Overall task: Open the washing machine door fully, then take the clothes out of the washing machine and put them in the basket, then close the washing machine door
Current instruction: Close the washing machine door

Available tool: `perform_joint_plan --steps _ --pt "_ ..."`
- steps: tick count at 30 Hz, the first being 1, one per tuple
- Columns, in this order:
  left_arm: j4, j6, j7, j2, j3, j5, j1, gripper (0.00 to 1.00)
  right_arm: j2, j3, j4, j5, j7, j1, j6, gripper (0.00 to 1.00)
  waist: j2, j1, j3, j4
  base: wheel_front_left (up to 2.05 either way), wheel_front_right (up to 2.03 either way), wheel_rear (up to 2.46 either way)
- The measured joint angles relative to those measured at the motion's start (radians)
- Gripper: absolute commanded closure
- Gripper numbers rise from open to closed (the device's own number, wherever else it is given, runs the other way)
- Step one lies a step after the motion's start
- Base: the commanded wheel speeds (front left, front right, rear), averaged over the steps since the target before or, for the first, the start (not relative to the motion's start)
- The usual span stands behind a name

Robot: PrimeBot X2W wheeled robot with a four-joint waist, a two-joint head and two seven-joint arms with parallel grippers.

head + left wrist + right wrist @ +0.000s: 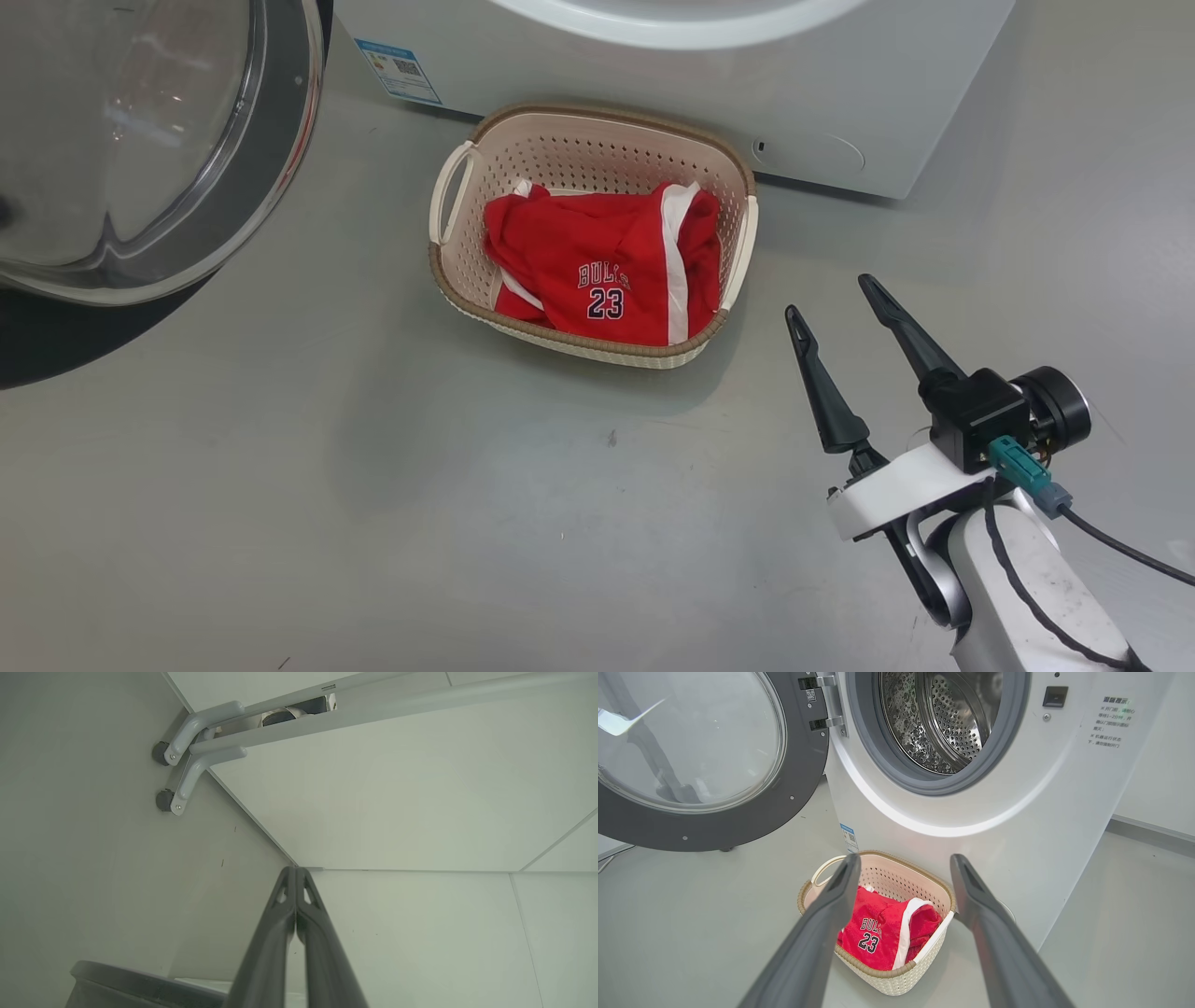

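The clothes [607,271], a red jersey with white stripes and "BULLS 23" print, lie bunched inside the basket [597,114]. The basket stands on the floor [373,513] just in front of the washing machine [1017,812], below its opening. The washing machine door [738,830] is swung wide on its hinges [829,700]. The right gripper [830,297] hovers beside the basket, fingers spread wide with nothing between them. The left gripper [295,870] has its fingers pressed together, empty, and points toward a bare corner of wall and floor. A dark curved edge at the bottom of the left wrist view may be the door's rim, though this cannot be confirmed.

Judged state: only the closing of the door appears to remain.

Hazards:
- (a) The visible part of the drum [943,723] is empty, but its lowest front part is hidden behind the seal [878,760]. A piece of cloth could therefore be shut in.
- (b) A push on the bulging glass or the glossy rim may slide off, since both are smooth and curved.
- (c) A weak push close to the hinges could leave the door resting on the seal unlatched.
- (d) The spread right fingers, near the basket's handle [747,243], could hook it and drag or tip the basket.
- (e) An arm left before the opening would be struck by the swinging door.
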Motion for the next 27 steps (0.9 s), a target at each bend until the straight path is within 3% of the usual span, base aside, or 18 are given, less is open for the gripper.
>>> perform_joint_plan --steps 14,27 --pt "0.099 0.005 0.199 -0.001 -0.072 0.0 -0.045 1.0 -0.001 0.005 0.002 -0.002 -0.001 0.0 -0.001 0.0 0.0 0.0 0.002 -0.009 0.0 0.0 0.0" --pt "0.147 0.005 0.276 0.028 -0.073 0.0 -0.045 1.0 0.002 0.008 0.008 -0.003 -0.008 -0.006 -0.001 0.0 0.0 0.0 0.0 -0.018 0.0 0.0 0.0"
